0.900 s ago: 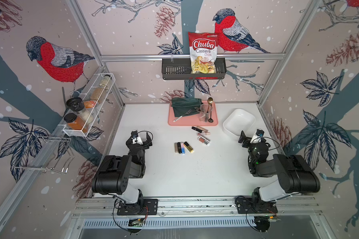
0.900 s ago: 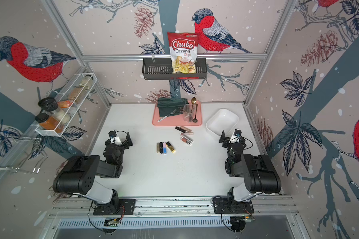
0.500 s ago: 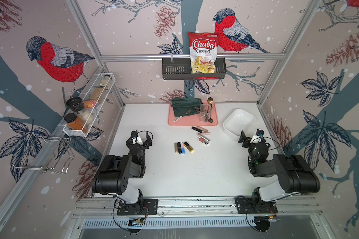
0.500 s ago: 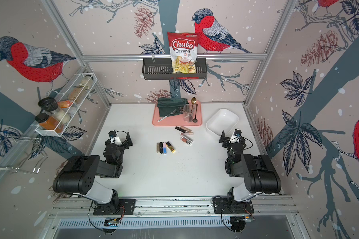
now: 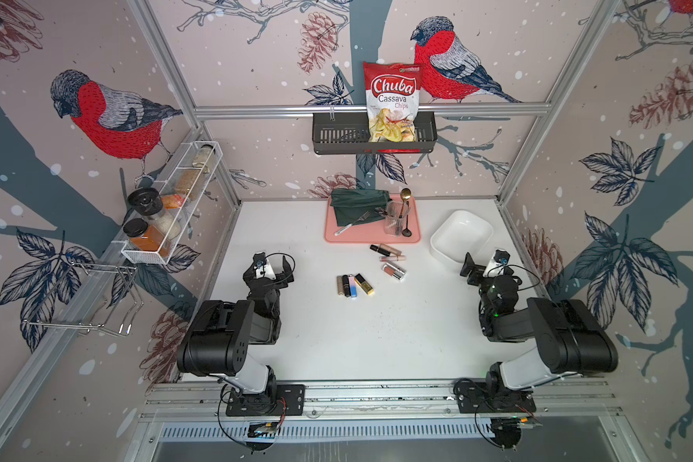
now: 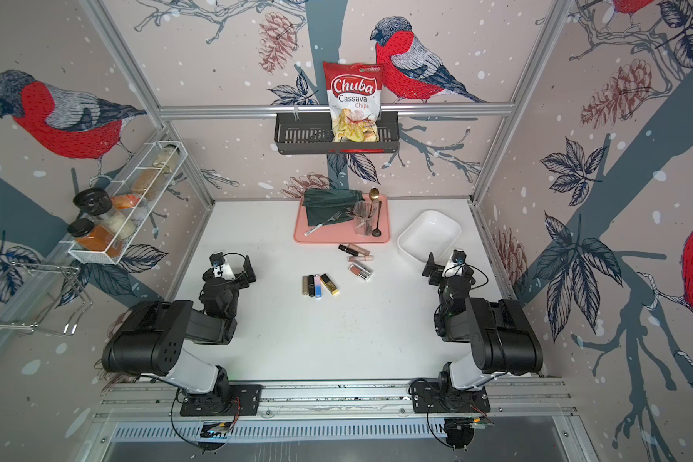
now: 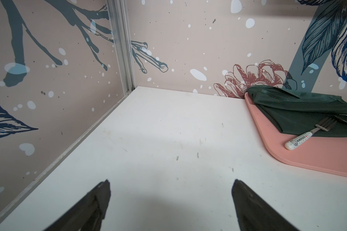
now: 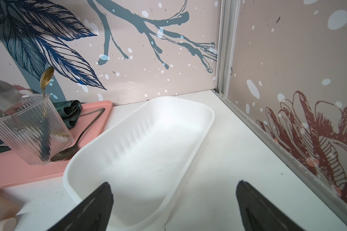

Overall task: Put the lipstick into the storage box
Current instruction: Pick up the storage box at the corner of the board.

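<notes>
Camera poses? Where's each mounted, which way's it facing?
Top views: high above the front rail, looking down at the white table; left arm, right arm, left gripper, right gripper show.
Left wrist: behind the left gripper, facing the back-left corner; black fingertips show.
Right wrist: behind the right gripper, facing the white plastic storage box; fingertips show.
Shared: both wrist views catch the flat pink tray.

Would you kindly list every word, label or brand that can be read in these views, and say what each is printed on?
"Chuba Cassava Chips": on the red chip bag standing in the black wall basket.
"DORAEMON", as best it reads: on the white handle of the fork lying on the pink tray.
Small green logo at the bag's top: too small to read.
Lipsticks on the table: any print is too small to read.
</notes>
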`<state>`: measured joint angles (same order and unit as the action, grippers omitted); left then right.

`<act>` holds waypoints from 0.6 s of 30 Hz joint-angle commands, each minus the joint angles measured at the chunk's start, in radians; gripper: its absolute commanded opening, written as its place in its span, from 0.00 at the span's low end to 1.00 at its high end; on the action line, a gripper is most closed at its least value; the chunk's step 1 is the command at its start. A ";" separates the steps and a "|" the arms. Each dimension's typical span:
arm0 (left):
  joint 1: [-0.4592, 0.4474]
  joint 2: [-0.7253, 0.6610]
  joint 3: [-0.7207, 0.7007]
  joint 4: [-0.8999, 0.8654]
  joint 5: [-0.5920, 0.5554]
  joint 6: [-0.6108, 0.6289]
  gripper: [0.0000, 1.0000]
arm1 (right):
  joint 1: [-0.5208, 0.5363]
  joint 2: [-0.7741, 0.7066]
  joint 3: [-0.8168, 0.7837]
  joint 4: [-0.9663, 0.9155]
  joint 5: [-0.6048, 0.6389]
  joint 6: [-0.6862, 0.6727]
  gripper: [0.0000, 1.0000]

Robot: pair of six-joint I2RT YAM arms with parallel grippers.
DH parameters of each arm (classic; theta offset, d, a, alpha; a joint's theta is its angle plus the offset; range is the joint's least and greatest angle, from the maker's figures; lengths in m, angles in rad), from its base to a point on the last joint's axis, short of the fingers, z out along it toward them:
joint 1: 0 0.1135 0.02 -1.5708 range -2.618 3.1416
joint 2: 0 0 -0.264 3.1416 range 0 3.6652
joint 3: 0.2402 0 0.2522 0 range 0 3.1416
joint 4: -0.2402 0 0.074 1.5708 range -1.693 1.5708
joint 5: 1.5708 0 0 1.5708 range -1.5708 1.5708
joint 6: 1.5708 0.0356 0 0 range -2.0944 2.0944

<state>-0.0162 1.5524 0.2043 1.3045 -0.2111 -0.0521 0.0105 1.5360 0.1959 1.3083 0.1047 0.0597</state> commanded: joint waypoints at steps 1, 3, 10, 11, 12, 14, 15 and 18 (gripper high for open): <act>-0.007 -0.019 -0.009 0.054 -0.037 0.006 0.98 | 0.001 -0.009 -0.002 0.022 0.017 0.011 1.00; -0.009 -0.074 -0.023 0.030 -0.077 -0.007 0.98 | 0.011 -0.058 -0.001 -0.011 0.073 0.017 1.00; -0.046 -0.334 -0.013 -0.173 -0.200 -0.046 0.98 | 0.004 -0.419 0.086 -0.458 0.334 0.383 1.00; -0.045 -0.387 -0.005 -0.223 -0.206 -0.089 0.98 | -0.023 -0.456 0.113 -0.548 0.311 0.468 1.00; -0.045 -0.442 0.020 -0.306 -0.191 -0.132 0.98 | -0.057 -0.476 0.155 -0.641 0.265 0.506 1.00; -0.045 -0.522 0.106 -0.532 -0.130 -0.196 0.98 | -0.129 -0.475 0.270 -0.856 0.176 0.570 1.00; -0.045 -0.542 0.160 -0.650 -0.083 -0.220 0.98 | -0.174 -0.456 0.340 -0.968 0.108 0.592 1.00; -0.045 -0.532 0.304 -0.912 0.055 -0.297 0.98 | -0.276 -0.365 0.506 -1.210 -0.073 0.637 1.00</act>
<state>-0.0582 1.0168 0.4370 0.7334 -0.2874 -0.2447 -0.2161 1.1217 0.6098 0.4583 0.2096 0.5713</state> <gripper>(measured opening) 0.977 0.999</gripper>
